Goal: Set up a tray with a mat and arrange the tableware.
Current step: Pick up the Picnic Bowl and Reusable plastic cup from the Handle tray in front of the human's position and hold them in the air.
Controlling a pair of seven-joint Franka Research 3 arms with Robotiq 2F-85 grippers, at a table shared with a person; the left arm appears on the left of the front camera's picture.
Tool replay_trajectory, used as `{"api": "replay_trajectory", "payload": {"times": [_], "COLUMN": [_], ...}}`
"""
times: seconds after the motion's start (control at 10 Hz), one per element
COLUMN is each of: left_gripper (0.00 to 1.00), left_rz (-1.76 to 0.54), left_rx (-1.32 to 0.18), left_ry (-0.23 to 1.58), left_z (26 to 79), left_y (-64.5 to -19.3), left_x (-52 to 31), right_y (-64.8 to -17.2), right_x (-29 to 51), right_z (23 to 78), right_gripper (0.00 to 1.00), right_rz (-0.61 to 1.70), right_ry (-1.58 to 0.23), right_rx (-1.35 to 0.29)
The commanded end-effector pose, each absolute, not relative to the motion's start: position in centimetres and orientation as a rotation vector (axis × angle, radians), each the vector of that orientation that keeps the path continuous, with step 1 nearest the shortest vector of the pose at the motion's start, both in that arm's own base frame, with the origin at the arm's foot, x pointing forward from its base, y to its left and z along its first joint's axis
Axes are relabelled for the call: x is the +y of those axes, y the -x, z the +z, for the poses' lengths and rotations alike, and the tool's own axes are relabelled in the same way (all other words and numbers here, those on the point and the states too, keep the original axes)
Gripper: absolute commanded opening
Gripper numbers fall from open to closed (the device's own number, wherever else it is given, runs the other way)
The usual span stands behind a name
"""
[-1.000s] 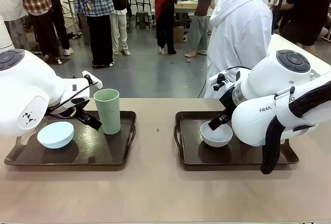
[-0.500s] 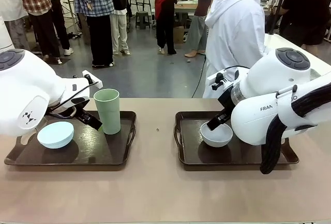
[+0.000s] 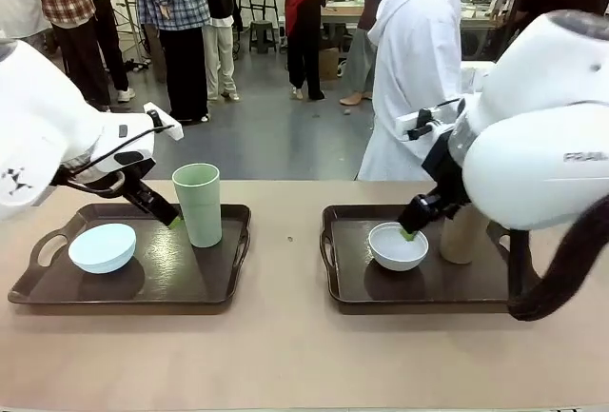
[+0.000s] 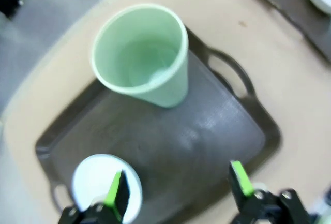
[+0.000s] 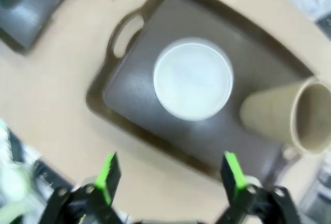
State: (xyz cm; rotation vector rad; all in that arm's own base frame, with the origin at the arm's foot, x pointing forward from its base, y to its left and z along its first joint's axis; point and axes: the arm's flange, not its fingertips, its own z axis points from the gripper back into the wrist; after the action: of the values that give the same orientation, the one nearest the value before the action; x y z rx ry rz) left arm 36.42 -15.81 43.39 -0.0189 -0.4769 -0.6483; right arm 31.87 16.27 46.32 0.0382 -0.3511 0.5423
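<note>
Bare worktop (image 3: 285, 364) nearest. Left of the pale green cup (image 3: 199, 205) and nearer: pale blue bowl (image 3: 102, 246), sharing the left tray (image 3: 124, 302), dark mat seemingly laid inside. Just left of the cup, not touching: left pincer (image 3: 174, 222), wide, empty. Well right of the cup: right tray (image 3: 419, 304) carrying white-grey bowl (image 3: 398, 246) and tan-brown cup (image 3: 463, 233). Right pincer (image 3: 409, 231) above that bowl's far rim, wide, empty. Judged: tableware set out, reaching for it in hand. Next: left pincer down to the blue bowl's rim, right pincer over to the tan-brown cup, easily tipped. Beyond the cup, far right: person (image 3: 414, 69) in white, close behind the right arm.
</note>
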Motion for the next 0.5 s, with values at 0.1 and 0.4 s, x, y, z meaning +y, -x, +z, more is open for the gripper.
{"api": "replay_trajectory", "payload": {"times": [0.1, 0.4], "left_gripper": [1.00, 1.00], "left_rz": [-0.636, -0.635], "left_rx": [-0.364, -0.340], "left_ry": [0.084, 0.073], "left_z": [43.2, 45.3], "left_y": [-29.3, -33.1], "left_x": [-14.0, -15.7], "right_y": [-23.3, -27.6], "right_x": [12.6, 14.5], "right_z": [43.6, 48.2], "right_gripper": [1.00, 1.00], "right_rz": [0.487, 0.495], "right_ry": [0.024, 0.011], "right_rx": [-0.214, -0.208]}}
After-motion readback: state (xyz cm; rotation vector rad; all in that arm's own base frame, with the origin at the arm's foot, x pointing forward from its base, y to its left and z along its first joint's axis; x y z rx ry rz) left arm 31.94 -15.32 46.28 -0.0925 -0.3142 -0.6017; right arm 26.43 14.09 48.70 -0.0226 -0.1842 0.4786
